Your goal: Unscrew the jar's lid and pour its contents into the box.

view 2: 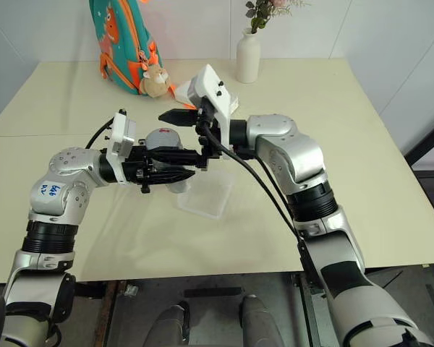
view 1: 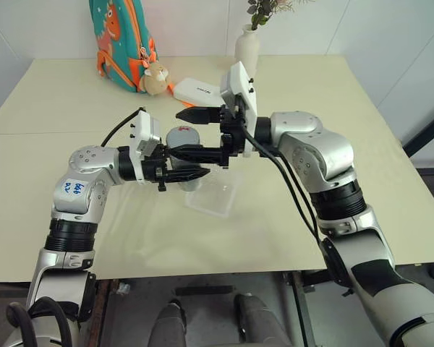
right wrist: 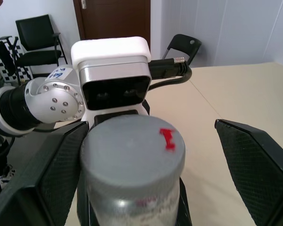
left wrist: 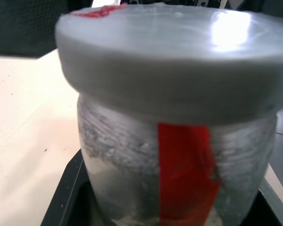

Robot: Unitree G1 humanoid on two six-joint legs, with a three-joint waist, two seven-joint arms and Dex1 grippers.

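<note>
Left gripper (view 1: 195, 173) clamps the upright jar (view 1: 182, 144); right gripper (view 1: 195, 134) spread around its lid (right wrist: 132, 146).

jar (left wrist: 179, 160): frosted grey, red stripe on its side. lid (right wrist: 132, 150): grey-white with a red mark on top. box (view 1: 215, 195): clear. Fingers (right wrist: 254, 165) flanking the lid: black, mesh-textured. table (view 1: 311, 94): pale cream.

1. The jar (left wrist: 179, 174), a greyish translucent cylinder with a red stripe, stands upright above the counter (view 1: 72, 108).
2. The lid (right wrist: 132, 150), grey with a small red mark, sits on the jar.
3. The box (view 1: 217, 196), clear and shallow, lies on the counter just below the jar.
</note>
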